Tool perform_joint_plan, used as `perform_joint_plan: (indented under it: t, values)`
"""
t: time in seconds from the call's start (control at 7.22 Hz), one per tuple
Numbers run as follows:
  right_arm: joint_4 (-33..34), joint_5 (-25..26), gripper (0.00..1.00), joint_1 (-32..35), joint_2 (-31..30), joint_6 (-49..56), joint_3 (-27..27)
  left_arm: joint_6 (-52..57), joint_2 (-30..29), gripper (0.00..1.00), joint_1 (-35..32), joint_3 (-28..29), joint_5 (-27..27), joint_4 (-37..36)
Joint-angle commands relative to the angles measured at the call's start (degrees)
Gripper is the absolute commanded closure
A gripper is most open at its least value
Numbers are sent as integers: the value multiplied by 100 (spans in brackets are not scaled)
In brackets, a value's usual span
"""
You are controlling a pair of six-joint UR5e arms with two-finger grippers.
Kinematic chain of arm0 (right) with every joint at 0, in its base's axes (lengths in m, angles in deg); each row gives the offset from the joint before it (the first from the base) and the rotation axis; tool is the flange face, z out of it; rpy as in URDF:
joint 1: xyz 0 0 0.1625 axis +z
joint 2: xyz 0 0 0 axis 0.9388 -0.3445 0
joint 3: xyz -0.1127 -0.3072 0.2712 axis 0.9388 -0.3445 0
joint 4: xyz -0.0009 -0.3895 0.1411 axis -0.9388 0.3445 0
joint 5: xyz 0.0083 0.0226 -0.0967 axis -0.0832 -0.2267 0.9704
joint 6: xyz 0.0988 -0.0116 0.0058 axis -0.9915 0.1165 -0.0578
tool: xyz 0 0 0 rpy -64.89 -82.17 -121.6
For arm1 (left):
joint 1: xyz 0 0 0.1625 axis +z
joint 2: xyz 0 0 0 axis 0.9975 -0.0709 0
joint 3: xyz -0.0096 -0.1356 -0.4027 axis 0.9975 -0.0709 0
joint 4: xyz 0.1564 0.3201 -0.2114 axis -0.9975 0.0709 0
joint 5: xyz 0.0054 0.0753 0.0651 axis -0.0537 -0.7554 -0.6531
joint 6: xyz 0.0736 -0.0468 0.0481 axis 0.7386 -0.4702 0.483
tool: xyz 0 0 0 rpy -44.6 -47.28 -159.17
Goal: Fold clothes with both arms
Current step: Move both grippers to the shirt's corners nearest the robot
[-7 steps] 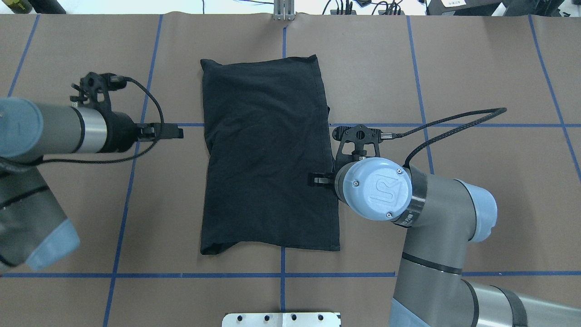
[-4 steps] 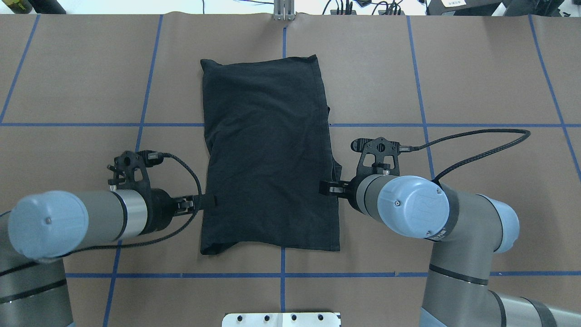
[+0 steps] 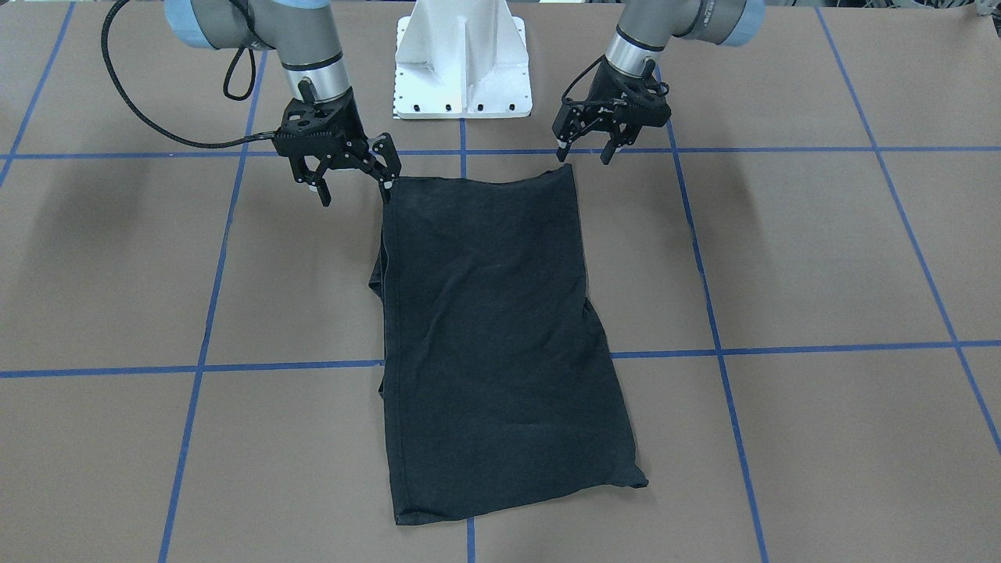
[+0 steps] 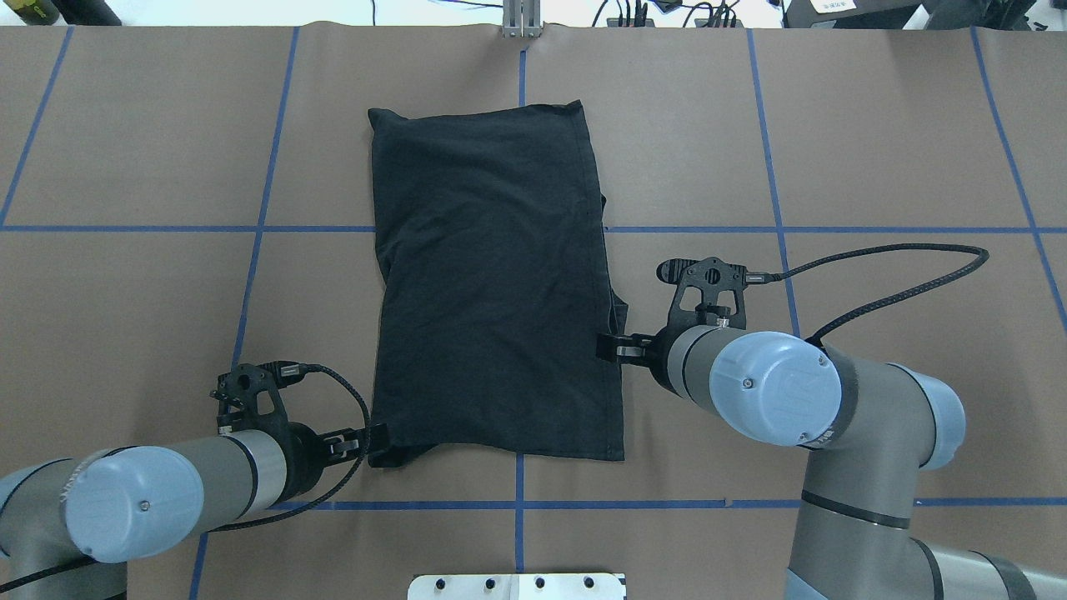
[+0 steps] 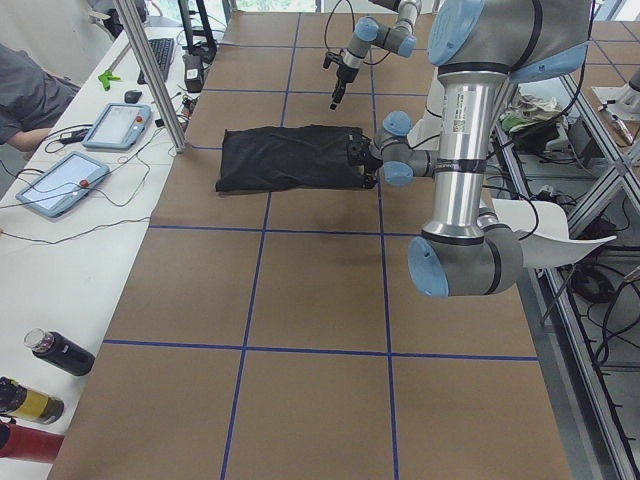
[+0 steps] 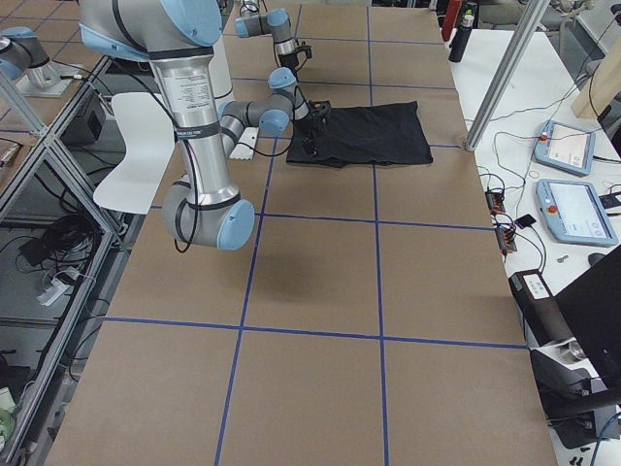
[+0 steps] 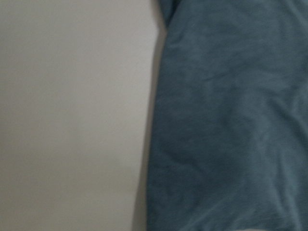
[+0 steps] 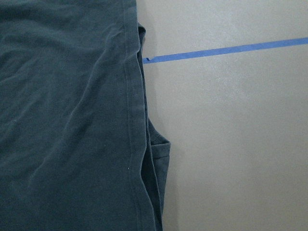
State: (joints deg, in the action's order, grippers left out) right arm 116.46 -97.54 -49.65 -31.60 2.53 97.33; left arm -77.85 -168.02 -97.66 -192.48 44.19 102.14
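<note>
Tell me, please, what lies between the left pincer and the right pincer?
The black T-shirt: in the overhead view, its end nearer the robot spans the stretch from the left pincer to the right pincer.

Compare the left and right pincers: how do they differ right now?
In the overhead view, the left pincer is at the shirt's near-left corner. The right pincer is at its right edge, well up from the near hem. The left pincer's wrist view shows no tape, while the right pincer's shows a blue tape line. Shared: both open, nothing gripped.
</note>
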Motion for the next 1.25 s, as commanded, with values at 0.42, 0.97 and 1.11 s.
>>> perform_joint_plan:
  t: [0.42, 0.97, 1.11]
  values:
    - [-1, 81, 0, -50, -3, 4, -6, -187, -388, 38, 65, 517, -16, 26]
    - [7, 352, 0, -339, 15, -40, -85, -205, -396, 100, 66, 430, 2, 35]
    - [-1, 519, 2, -497, 76, -475, -216, -205, -396, 100, 65, 404, 2, 35]
